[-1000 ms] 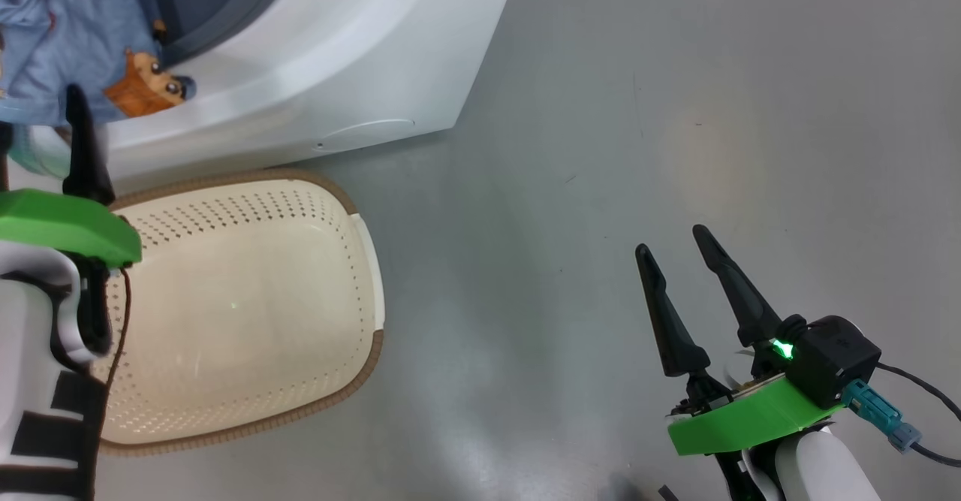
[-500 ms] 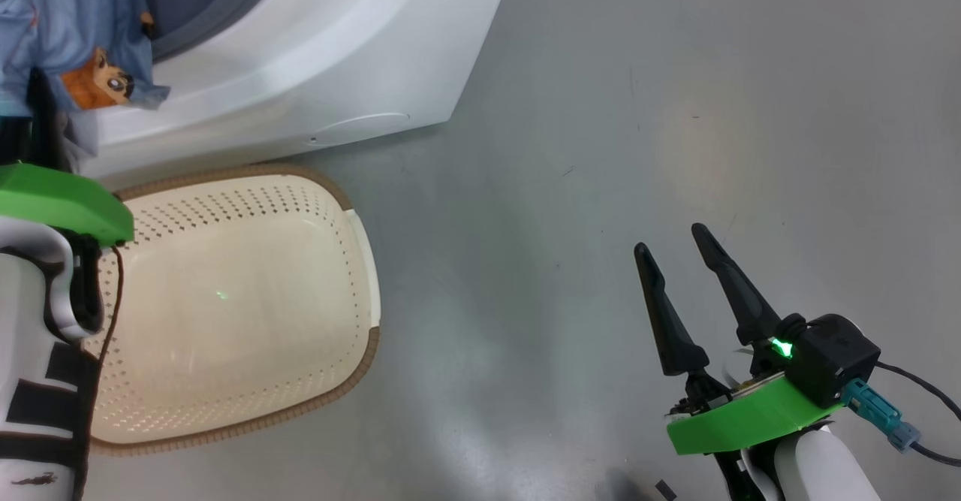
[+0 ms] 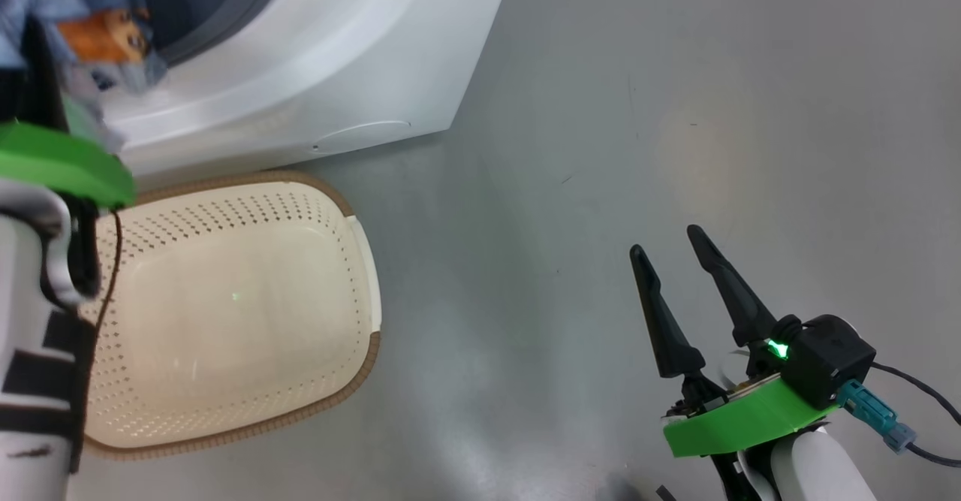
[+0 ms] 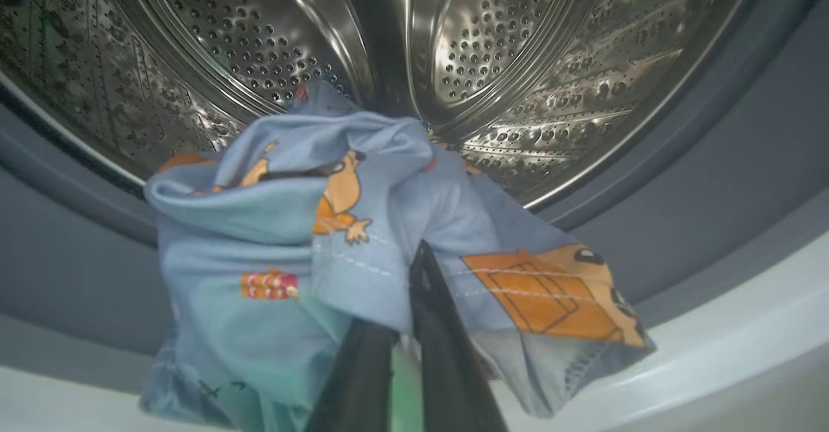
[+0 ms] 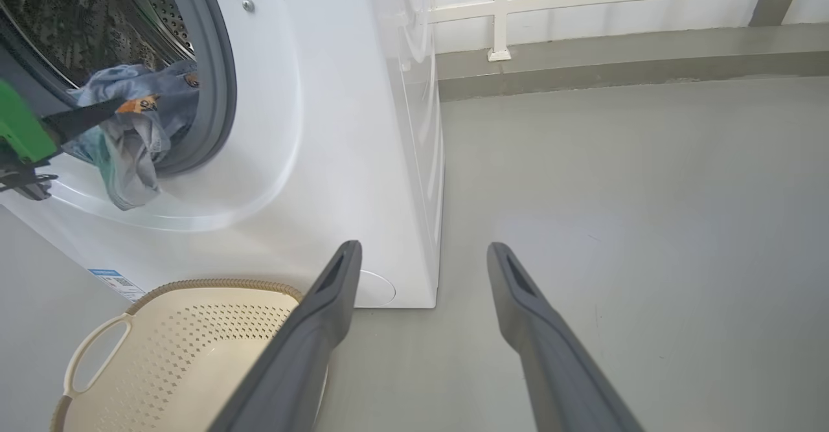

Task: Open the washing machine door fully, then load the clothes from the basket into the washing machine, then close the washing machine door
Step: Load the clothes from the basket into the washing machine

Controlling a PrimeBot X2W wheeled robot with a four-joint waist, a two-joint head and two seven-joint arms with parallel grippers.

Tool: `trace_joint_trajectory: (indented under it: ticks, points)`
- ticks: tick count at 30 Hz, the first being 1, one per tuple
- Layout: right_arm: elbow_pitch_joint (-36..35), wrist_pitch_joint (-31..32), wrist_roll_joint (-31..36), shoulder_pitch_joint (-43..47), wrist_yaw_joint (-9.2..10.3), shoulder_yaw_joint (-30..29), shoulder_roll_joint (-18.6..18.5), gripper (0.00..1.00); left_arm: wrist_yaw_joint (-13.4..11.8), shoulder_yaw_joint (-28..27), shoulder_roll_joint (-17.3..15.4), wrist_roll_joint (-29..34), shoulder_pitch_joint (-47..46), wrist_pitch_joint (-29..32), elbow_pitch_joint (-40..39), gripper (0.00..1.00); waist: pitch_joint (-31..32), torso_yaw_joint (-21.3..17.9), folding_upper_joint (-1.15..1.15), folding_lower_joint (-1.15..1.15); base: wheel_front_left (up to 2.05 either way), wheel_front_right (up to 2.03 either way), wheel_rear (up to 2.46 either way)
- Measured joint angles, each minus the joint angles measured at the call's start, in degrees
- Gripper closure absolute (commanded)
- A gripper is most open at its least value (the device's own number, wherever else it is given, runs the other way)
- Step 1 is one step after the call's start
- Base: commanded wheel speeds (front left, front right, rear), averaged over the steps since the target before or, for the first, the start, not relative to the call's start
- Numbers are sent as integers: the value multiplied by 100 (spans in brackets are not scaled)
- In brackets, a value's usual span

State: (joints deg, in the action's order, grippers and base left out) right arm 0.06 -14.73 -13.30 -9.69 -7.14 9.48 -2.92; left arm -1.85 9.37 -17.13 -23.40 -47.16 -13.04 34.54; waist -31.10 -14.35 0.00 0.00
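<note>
Clamping the clothes (image 4: 272, 225) between the fingers (image 4: 447, 354) of the left gripper (image 4: 408, 289), dangling them over the grey ring (image 4: 712, 179) at the mouth of the washing machine (image 5: 337, 127), just before the steel drum (image 4: 518, 63). Hovering the right gripper (image 3: 664, 239) above the floor (image 3: 638, 110), fingers apart, well away from the basket (image 3: 368, 358) standing just before the machine.

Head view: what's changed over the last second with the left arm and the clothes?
The left gripper, shut on the clothes, has carried them higher up the washing machine front, toward the drum. Nothing was let go. The basket sits in place, and the right gripper hangs open over the floor as before.
</note>
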Motion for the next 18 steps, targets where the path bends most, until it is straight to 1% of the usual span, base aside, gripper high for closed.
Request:
trace_joint_trajectory:
  ticks: [5, 9, 14, 18]
  points:
    - [0, 0, -58, 1, 0, 86, 0, 0, -93, 60, -3, 48, -344, 175, -35, 100, 4, -65, 0, 0, 0, 0, 0]
    - [2, -1, -107, 1, 0, 124, 0, 0, -163, 75, -25, 98, -676, 246, 162, 100, -14, -174, 0, 0, 0, 0, 0]
    - [24, -1, -152, 1, 0, 279, 1, 0, -241, 45, -115, 99, -1279, 245, 634, 100, -81, -342, 0, 0, 0, 0, 0]
    - [44, 0, -237, 1, 0, 407, 5, 0, -248, 31, -187, 110, -1705, 246, 1161, 100, -172, -492, 0, 0, 0, 0, 0]
